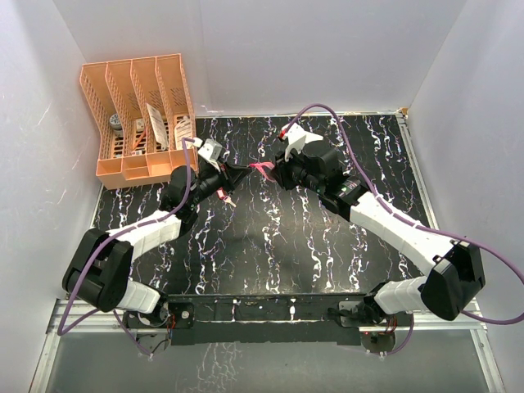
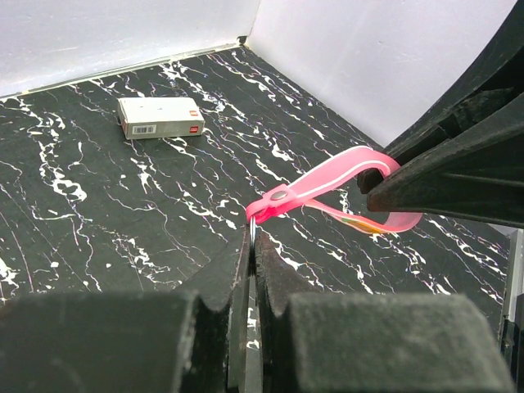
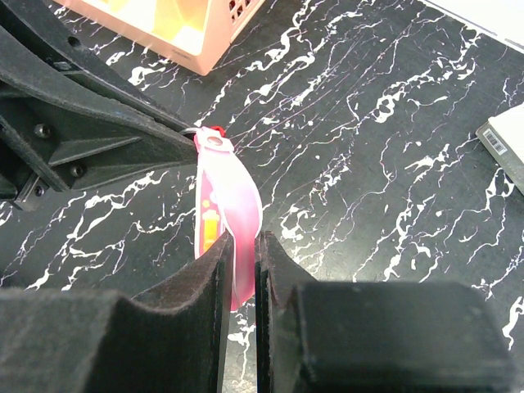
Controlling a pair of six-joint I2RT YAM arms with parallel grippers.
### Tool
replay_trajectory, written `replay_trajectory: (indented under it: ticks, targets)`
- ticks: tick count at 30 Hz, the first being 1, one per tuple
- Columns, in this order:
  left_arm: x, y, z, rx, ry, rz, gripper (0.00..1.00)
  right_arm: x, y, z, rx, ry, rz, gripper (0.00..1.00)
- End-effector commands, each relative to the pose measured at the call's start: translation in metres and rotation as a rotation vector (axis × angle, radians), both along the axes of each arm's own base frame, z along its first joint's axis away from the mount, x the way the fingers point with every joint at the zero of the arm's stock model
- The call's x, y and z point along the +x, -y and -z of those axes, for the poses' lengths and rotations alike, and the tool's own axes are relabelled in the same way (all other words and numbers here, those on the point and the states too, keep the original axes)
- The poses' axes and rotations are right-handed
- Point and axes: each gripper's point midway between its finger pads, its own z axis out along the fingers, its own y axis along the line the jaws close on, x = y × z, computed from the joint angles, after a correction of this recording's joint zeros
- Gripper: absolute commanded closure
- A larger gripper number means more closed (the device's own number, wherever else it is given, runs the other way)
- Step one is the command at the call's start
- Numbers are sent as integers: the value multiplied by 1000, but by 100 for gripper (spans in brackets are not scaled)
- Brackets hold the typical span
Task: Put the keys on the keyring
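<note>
Keyring [image 1: 264, 169] hangs between the two grippers, just off the orange file rack's [image 1: 139, 115] near corner, above the black marbled table [image 1: 270, 254]. Right gripper [image 3: 243, 246] is clamped on the pink tag's [image 3: 225, 196] loop, on the side away from the rack. Left gripper [image 2: 252, 236], on the rack's side, has its fingers pressed together at the tag's riveted end, a metal sliver between the tips; ring or key, I cannot tell. A red key head [image 3: 216, 129] peeks out there. Well apart from the rack lies a white box [image 2: 160, 117].
</note>
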Motion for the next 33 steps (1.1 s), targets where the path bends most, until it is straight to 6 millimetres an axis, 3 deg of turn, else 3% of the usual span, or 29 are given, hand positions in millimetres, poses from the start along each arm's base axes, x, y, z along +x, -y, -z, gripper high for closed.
replay_trajectory:
  ticks: [1,9,11,20,33]
  targets:
    - [-5,-1,-22,-35,75,2,100,11,1,-11,28,35,45,87]
    - [-9,-3,-32,-73,138,0,100,21,-5,7,32,-31,79,86]
    - [-13,-7,-43,-85,188,-11,100,22,-7,6,49,-49,87,86]
    - [-13,-18,-50,-75,304,-66,100,25,-4,2,116,-117,146,86]
    - [-23,-9,-51,-87,480,5,100,24,-9,-8,169,-141,109,86]
